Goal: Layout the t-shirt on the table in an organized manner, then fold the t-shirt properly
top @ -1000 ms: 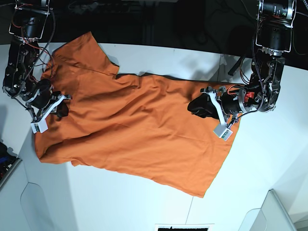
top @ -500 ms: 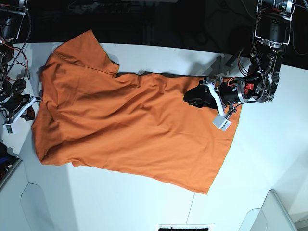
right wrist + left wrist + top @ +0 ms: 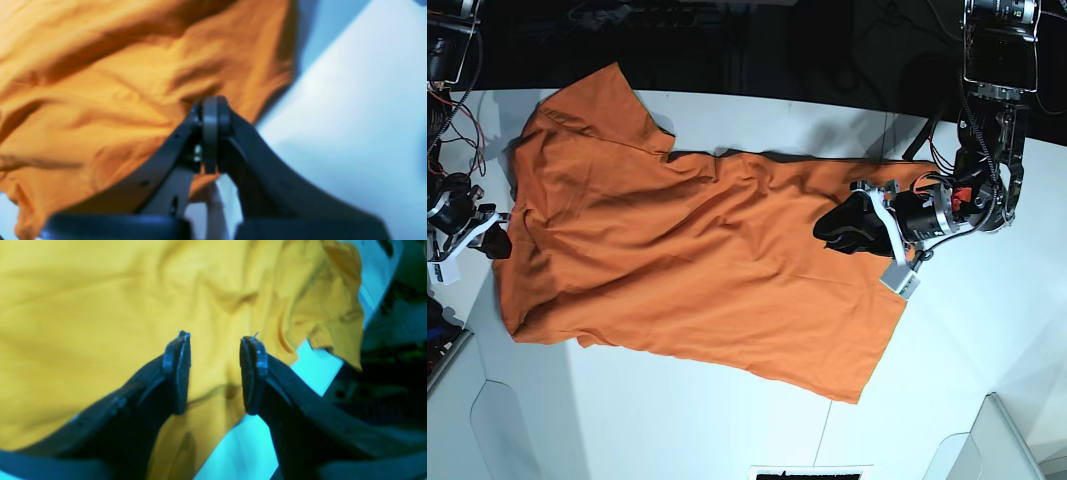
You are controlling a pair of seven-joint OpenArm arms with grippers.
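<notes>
The bright orange soft cloth t-shirt (image 3: pixel 697 260) lies spread, wrinkled, across the large flat matte white table (image 3: pixel 987 330). The left gripper (image 3: pixel 215 370) hovers over the shirt's hem end, jaws apart with only cloth behind them. The right gripper (image 3: pixel 210 133) sits at the shirt's opposite edge, jaws pressed together, gripping nothing visible.

Table (image 3: pixel 677 420) bare from 5 to 7 o'clock; t-shirt (image 3: pixel 697 260) covers centre, arms at 3, 9.
</notes>
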